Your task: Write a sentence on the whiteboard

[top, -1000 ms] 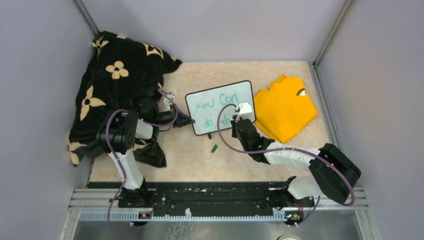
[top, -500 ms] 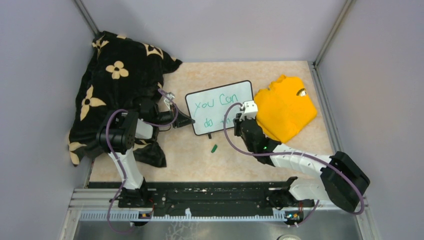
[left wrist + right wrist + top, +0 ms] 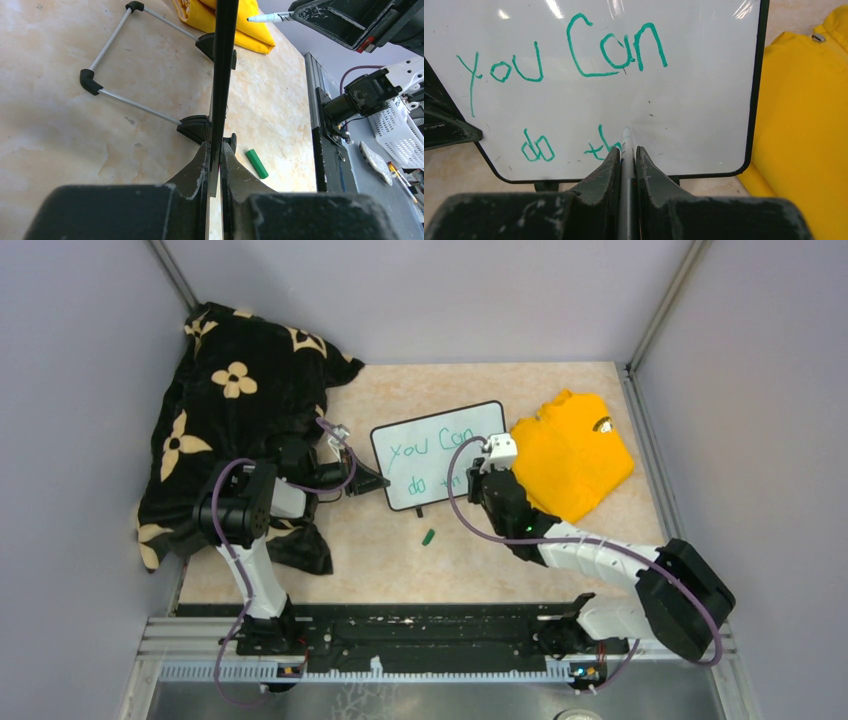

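Note:
The whiteboard (image 3: 440, 445) stands tilted on its black feet, with "you Can" and "do th" on it in green (image 3: 589, 50). My left gripper (image 3: 372, 481) is shut on the board's left edge. In the left wrist view the board shows edge-on (image 3: 223, 75) between the left gripper's (image 3: 215, 152) fingers. My right gripper (image 3: 487, 472) is shut on a marker (image 3: 626, 142). The marker's tip points at the board just right of the "th". In the left wrist view the marker (image 3: 267, 18) tip stands a short way off the board's face.
A green marker cap (image 3: 428, 537) lies on the table in front of the board. A folded yellow shirt (image 3: 570, 455) lies right of the board, close to the right wrist. A black blanket with cream flowers (image 3: 230, 405) is heaped at the left. The board's wire stand (image 3: 130, 102) reaches out behind it.
My right gripper has moved up a little with the marker. The left gripper and the board have stayed still.

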Controlling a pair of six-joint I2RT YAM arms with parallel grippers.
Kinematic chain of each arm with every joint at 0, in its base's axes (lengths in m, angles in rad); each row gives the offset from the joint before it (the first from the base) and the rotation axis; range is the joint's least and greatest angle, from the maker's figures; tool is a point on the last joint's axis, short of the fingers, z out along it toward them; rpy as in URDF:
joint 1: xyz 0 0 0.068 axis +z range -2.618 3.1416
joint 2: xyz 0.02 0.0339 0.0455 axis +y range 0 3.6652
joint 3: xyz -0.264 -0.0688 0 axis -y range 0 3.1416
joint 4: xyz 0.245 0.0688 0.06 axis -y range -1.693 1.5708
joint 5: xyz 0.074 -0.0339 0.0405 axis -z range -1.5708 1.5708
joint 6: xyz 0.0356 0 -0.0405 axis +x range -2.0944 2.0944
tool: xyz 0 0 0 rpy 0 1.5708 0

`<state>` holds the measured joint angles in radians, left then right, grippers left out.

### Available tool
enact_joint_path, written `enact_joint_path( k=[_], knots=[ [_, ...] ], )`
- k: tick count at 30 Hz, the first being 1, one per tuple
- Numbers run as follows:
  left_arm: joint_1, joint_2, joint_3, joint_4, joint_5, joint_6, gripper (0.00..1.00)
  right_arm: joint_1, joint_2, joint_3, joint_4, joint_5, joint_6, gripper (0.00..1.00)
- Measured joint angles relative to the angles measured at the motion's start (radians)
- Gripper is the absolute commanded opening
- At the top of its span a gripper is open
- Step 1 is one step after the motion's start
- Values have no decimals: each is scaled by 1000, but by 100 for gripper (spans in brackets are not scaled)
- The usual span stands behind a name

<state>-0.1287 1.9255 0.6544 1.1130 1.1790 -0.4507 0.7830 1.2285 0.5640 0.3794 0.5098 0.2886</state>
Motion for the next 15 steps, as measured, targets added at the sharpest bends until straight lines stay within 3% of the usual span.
enact_joint_path(
  k=[15],
  knots=[
    [0,0,0,0,0,0,0,-1,47,19,16,-16,-8,0]
  ],
)
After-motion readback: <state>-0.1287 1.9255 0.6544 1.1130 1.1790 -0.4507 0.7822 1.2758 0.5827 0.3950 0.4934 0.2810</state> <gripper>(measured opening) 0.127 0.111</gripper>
